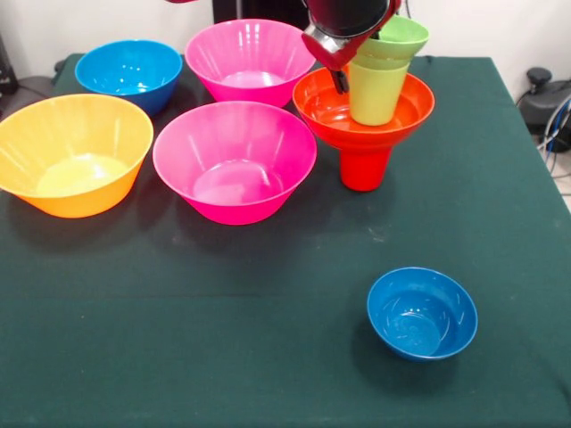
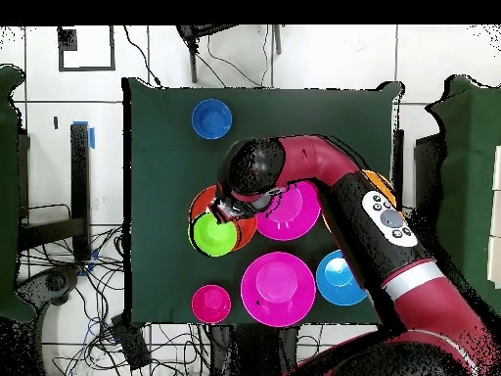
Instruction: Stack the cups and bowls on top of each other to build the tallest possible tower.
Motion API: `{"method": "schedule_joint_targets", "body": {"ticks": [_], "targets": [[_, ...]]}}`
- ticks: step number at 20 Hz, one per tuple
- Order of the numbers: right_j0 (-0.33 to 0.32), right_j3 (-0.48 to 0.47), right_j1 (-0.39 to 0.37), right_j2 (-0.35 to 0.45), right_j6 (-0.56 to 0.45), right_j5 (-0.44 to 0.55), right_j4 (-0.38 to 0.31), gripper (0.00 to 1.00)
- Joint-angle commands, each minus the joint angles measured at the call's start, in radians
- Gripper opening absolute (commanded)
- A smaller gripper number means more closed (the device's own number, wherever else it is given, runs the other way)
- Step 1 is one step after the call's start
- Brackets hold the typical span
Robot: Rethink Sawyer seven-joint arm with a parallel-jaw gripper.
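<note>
My gripper (image 1: 343,78) hangs at the left rim of the green cup (image 1: 376,89) on the tower (image 1: 366,134); whether it pinches, I cannot tell. The tower stands at the back right of the dark green table (image 1: 268,357), well apart from the small blue bowl (image 1: 422,312).
</note>
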Motion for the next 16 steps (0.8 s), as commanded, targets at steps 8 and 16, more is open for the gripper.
{"method": "schedule_joint_targets", "body": {"ticks": [8,16], "targets": [[0.034,-0.015,0.026,-0.014,-0.114,-0.04,-0.064,1.0],[0.036,-0.019,0.009,-0.006,-0.115,-0.017,-0.05,1.0]]}}
